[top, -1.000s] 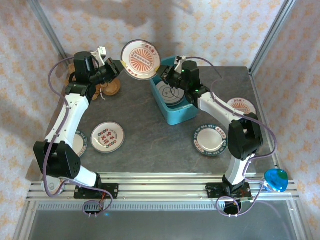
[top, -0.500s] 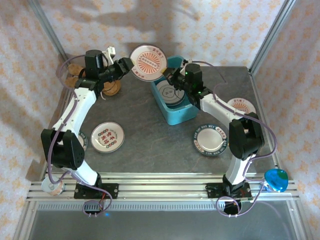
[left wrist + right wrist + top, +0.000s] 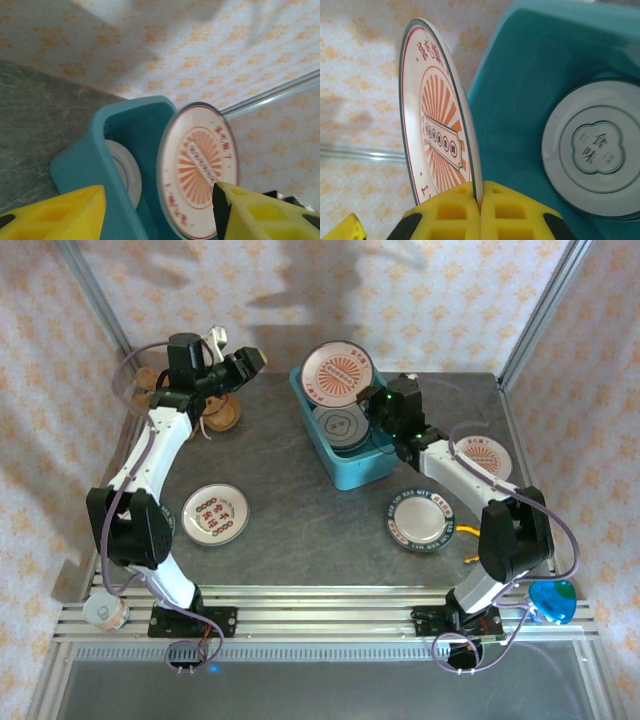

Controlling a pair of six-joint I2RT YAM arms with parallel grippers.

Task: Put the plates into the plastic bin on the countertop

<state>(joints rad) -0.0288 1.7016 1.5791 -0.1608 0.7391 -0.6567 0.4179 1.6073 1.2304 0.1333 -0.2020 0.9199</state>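
Observation:
My right gripper (image 3: 368,398) (image 3: 480,200) is shut on the lower rim of a white plate with an orange sunburst print (image 3: 336,370) (image 3: 437,132). It holds the plate on edge over the far end of the teal plastic bin (image 3: 362,472) (image 3: 520,90). A plate with dark green markings (image 3: 338,427) (image 3: 592,150) lies inside the bin. My left gripper (image 3: 250,361) (image 3: 160,212) is open, left of the bin and apart from the held plate (image 3: 200,167). More plates (image 3: 215,513) (image 3: 422,520) (image 3: 480,452) lie on the dark countertop (image 3: 290,490).
Round wooden pieces (image 3: 222,416) sit at the back left under my left arm. Another plate (image 3: 161,527) is partly hidden behind the left arm. A blue round object (image 3: 552,600) rests on the front rail at the right. Patterned walls and frame posts close in the back.
My left gripper opened and let go of the sunburst plate. My right gripper, still shut on it, carried it right over the bin's far end.

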